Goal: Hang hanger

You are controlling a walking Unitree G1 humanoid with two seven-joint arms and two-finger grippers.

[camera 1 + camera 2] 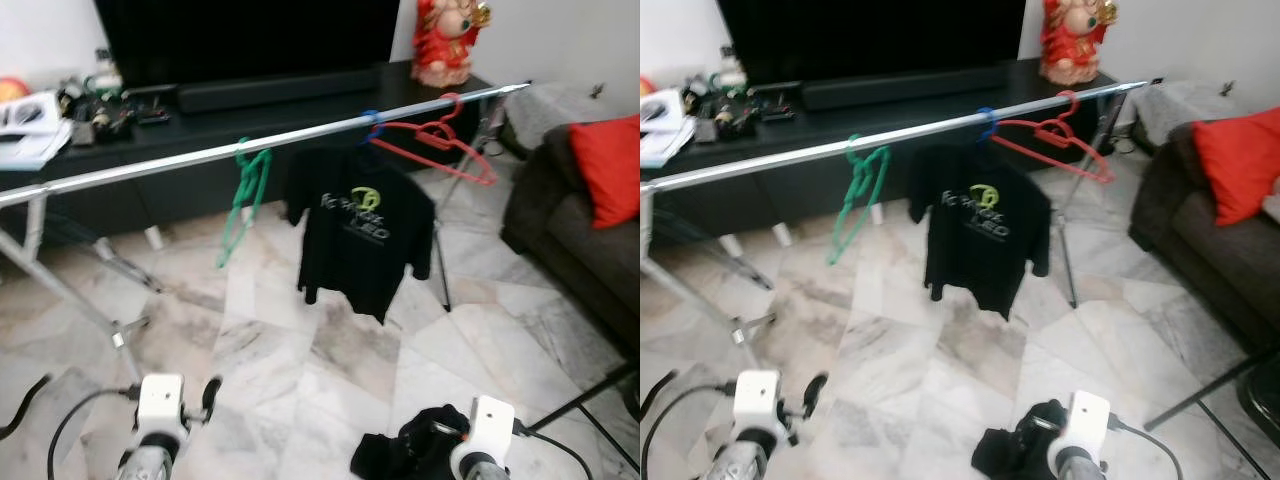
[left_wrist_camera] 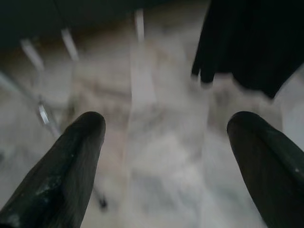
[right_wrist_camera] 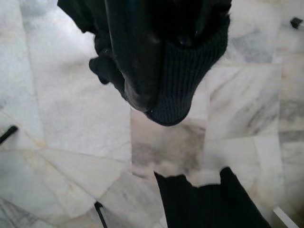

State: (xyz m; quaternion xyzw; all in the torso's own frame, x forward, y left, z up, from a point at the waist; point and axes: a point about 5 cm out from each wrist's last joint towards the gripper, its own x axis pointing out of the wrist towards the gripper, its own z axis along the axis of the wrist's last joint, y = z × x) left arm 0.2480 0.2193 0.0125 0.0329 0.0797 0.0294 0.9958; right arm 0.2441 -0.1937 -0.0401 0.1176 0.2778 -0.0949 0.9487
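A dark knitted black garment [image 3: 185, 71] is clamped by the right gripper [image 3: 142, 95] at five o'clock; the left gripper [image 2: 166, 142] is held apart at seven.

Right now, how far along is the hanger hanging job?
Done: a black T-shirt hangs on the rail, beside a green hanger and a red hanger that are bare. In hand: the right gripper clutches a dark garment. The left gripper is open. Left: getting that garment onto the rail.

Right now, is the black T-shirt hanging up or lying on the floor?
Hanging up. The black T-shirt dangles from the silver rail, spread open with its hem clear of the marble floor.
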